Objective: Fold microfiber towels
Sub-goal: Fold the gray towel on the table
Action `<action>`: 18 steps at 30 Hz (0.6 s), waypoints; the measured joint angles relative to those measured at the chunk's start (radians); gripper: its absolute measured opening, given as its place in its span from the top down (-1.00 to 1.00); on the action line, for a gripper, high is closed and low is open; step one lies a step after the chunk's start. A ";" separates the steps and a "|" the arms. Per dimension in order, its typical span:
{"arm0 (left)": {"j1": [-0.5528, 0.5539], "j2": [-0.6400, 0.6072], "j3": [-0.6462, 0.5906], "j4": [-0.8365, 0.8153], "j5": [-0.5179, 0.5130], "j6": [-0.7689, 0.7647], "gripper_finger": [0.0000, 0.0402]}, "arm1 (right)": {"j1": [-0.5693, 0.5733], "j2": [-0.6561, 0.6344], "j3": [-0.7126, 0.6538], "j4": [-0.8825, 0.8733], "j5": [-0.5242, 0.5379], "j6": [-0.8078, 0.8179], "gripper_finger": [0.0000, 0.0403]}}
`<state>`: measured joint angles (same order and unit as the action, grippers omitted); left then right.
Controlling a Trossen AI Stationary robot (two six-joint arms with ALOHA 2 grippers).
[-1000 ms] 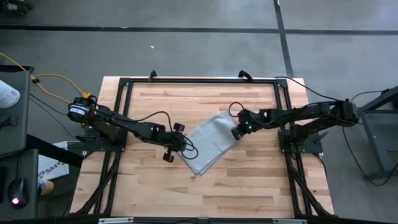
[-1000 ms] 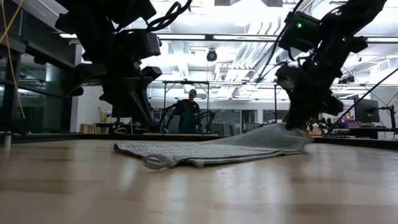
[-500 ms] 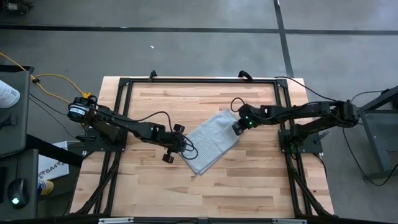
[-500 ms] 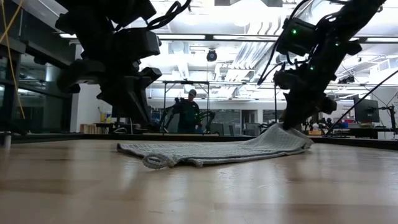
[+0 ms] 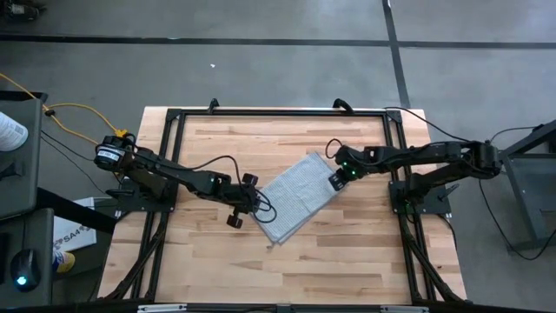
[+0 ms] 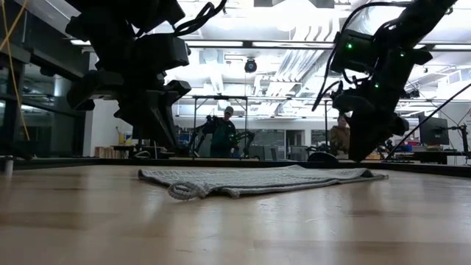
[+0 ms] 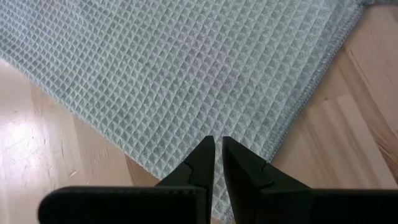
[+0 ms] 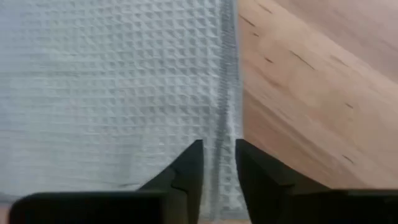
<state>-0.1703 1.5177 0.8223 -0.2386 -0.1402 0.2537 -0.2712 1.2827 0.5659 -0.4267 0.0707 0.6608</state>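
The light grey-blue microfiber towel (image 5: 295, 198) lies folded and flat on the wooden table, near its middle, turned slantwise. In the low view a rolled fold (image 6: 188, 191) shows at the near corner of the towel (image 6: 257, 179). My left gripper (image 7: 217, 146) is shut and stands over the towel's left part, close to its hemmed edge (image 7: 305, 106). At the towel's right end my right gripper (image 8: 219, 149) is open, its fingers standing on either side of the hem (image 8: 227, 93). In the low view it hangs just above the cloth (image 6: 362, 156). My left gripper points slanting down at the towel's left part (image 7: 205, 112) with shut fingers. No cloth shows between them, and I cannot tell whether the tips touch the towel.
A black metal frame (image 5: 278, 113) runs round the tabletop, and the arm bases stand at its left and right sides. Bare wood (image 5: 287, 269) lies toward the near edge. A person (image 6: 227, 132) shows far off in the room behind the table.
My right gripper has opened and let go of the towel's right end. That end was held raised off the table and has now fallen flat. The rest of the towel has stayed where it was.
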 joint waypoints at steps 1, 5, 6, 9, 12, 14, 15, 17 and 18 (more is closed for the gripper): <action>0.000 0.000 0.000 0.000 0.000 0.000 0.85 | 0.000 0.000 0.000 -0.007 0.008 0.000 0.52; 0.000 0.000 0.000 -0.006 0.000 0.000 0.85 | 0.000 0.000 0.000 -0.014 0.035 -0.001 0.37; 0.000 0.000 0.000 -0.005 0.000 0.001 0.85 | 0.000 0.000 0.000 -0.005 0.034 -0.001 0.35; 0.000 0.000 0.000 -0.006 -0.001 0.028 0.85 | 0.000 0.000 0.000 0.049 -0.012 0.011 0.32; 0.000 0.000 0.000 0.000 -0.001 0.075 0.85 | 0.005 0.000 0.000 0.122 -0.134 0.079 0.33; 0.002 0.000 0.000 0.009 0.003 0.079 0.85 | 0.031 0.002 0.000 0.174 -0.199 0.131 0.36; 0.009 0.000 0.000 0.009 0.010 0.080 0.85 | 0.053 0.010 0.000 0.205 -0.219 0.147 0.38; 0.020 0.001 0.000 0.004 0.056 0.080 0.85 | 0.101 0.036 0.000 0.274 -0.231 0.171 0.42; 0.030 0.001 0.000 0.004 0.081 0.081 0.85 | 0.123 0.046 0.000 0.295 -0.231 0.181 0.44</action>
<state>-0.1405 1.5185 0.8223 -0.2348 -0.0592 0.3350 -0.1486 1.3290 0.5658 -0.1317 -0.1603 0.8419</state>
